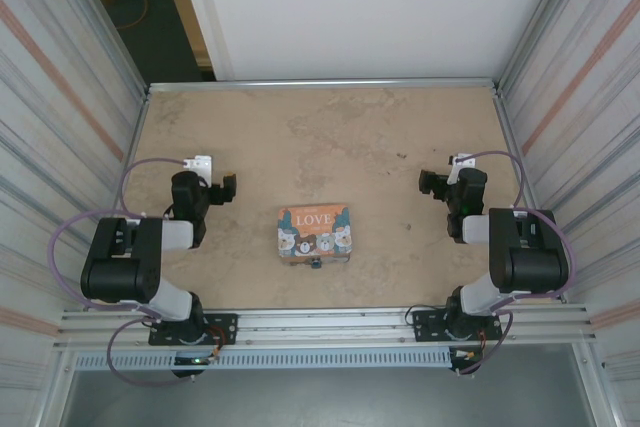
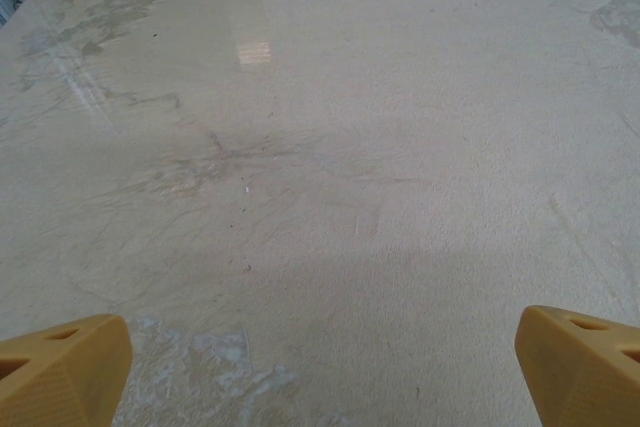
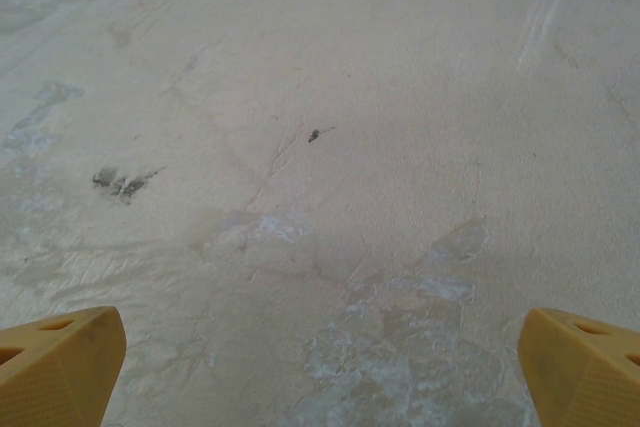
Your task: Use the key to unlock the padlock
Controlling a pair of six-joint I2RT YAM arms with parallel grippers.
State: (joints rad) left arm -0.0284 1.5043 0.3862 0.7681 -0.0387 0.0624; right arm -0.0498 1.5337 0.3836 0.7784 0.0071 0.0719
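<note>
- The padlock [image 1: 314, 263], a tiny dark teal-blue block with a thin metal loop, is lying on the pale beige stone-look counter [image 1: 330, 137]. It is sitting right at the near edge of the rectangular orange-and-teal tin box [image 1: 313, 227] marked "LOVE", roughly midway between the two arms.
- It is looking like solid metal: stiff, not fragile, light enough for either arm, but smooth and probably slippery. Being so small, it is likely to skid or twist under a loose pinch.
- The best hold is probably across the flat sides of the block, leaving the loop and the keyhole end free.
- The key is not making itself out anywhere; at this size it may be blending into the lock or the tin's shadow.
- Whether the lock is hooked through a clasp on the tin or merely resting against it is not showing clearly.
- The left arm [image 1: 185, 212] is holding its jaws wide apart and empty, with its yellow fingertips [image 2: 60, 367] hovering over bare counter.
- The right arm [image 1: 470, 207] is doing likewise: jaws wide apart, gripping nothing, well apart from the lock.
</note>
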